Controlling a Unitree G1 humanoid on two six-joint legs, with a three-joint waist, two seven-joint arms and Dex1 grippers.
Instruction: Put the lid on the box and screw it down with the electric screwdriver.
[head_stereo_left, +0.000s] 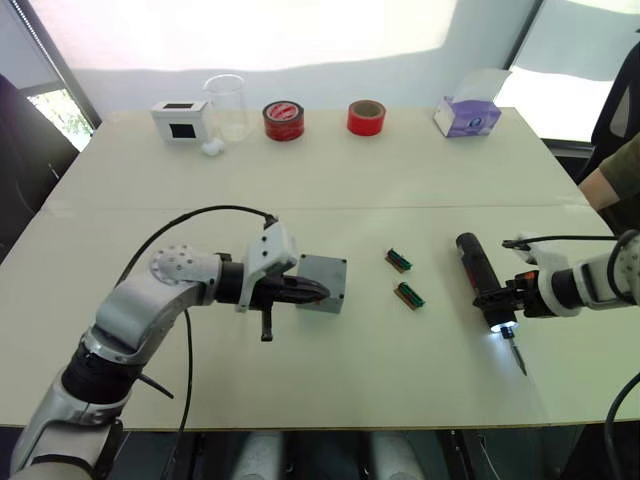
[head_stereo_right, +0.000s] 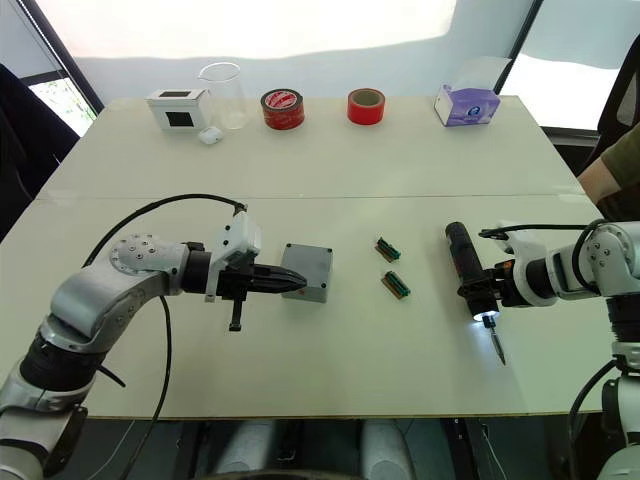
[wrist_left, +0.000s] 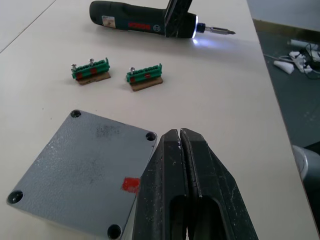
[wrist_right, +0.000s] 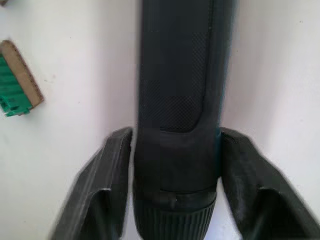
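The electric screwdriver (head_stereo_left: 482, 278), at right of centre, is being let go by the right tool (head_stereo_left: 497, 300); the left tool (head_stereo_left: 305, 291), pressed together, rests at the lid (wrist_left: 82, 172) on the box (head_stereo_left: 321, 283), at centre.

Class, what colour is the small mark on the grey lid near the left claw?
Red: a small red square on the lid, clearest in the left wrist view.

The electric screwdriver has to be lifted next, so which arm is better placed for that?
The right. Its gripper already straddles the electric screwdriver, jaws on either side. The left gripper, jaws shut, is over at the box.
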